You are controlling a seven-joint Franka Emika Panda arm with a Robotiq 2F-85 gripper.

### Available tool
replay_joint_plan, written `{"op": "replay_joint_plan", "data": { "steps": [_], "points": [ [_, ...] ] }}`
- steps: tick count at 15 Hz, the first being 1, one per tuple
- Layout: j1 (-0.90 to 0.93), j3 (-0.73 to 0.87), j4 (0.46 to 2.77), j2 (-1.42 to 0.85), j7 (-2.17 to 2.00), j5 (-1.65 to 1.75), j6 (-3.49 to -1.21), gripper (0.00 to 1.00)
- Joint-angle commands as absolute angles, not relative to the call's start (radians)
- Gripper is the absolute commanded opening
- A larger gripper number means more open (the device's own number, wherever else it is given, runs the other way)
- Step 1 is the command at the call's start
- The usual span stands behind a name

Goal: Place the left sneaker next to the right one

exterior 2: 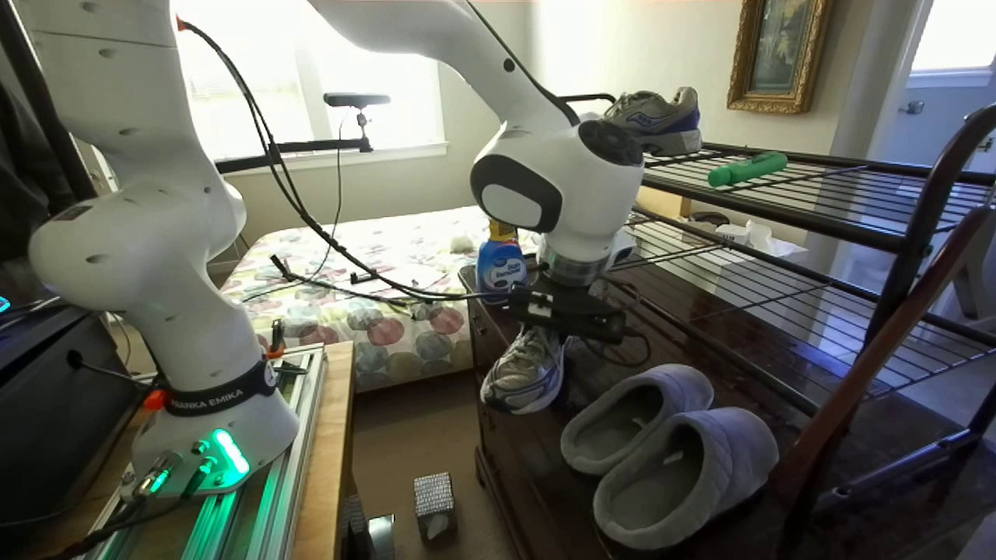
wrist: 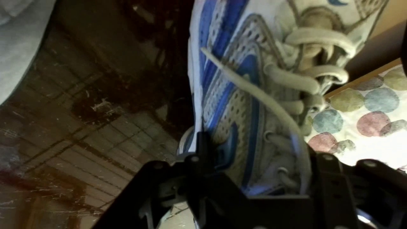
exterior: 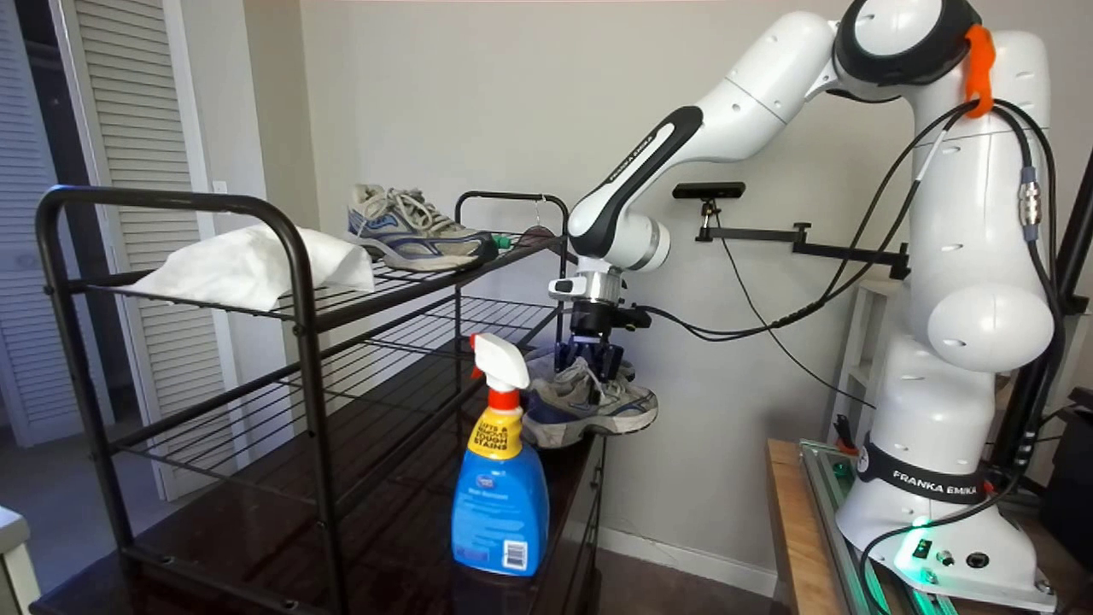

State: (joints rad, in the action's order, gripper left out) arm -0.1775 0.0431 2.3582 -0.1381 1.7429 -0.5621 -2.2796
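A grey-and-blue sneaker (exterior: 589, 406) is between the fingers of my gripper (exterior: 587, 367), which are shut on it from both sides of its laced upper. Its toe (exterior 2: 517, 385) sticks out past the dresser's front edge; whether the sole touches the dresser I cannot tell. In the wrist view, one dark finger (wrist: 203, 143) lies against the blue-striped side, and the other presses by the laces (wrist: 305, 76). A matching sneaker (exterior: 418, 231) rests on the rack's top shelf, also seen as the rack sneaker (exterior 2: 661, 120). Which is left and which right, the frames do not settle.
A blue spray bottle (exterior: 499, 504) stands close to the held sneaker on the dresser (exterior 2: 529, 482). Grey slippers (exterior 2: 685, 474) lie on its other side. The black wire rack (exterior: 307, 342) rises behind, carrying a white cloth (exterior: 256, 265) and a green cylinder (exterior 2: 747, 169) on top.
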Motion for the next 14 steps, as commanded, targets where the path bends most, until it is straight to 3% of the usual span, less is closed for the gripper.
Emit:
{"op": "replay_joint_plan", "data": {
  "steps": [1,8,14],
  "points": [
    [-0.172,0.062,2.384,-0.047,1.784,-0.467,-2.192,0.37],
    [-0.138,0.074,2.464,0.114,1.728,-0.208,-2.197,0.37],
    [-0.112,0.100,2.529,0.270,1.759,-0.211,-2.206,0.37]
  ]
}}
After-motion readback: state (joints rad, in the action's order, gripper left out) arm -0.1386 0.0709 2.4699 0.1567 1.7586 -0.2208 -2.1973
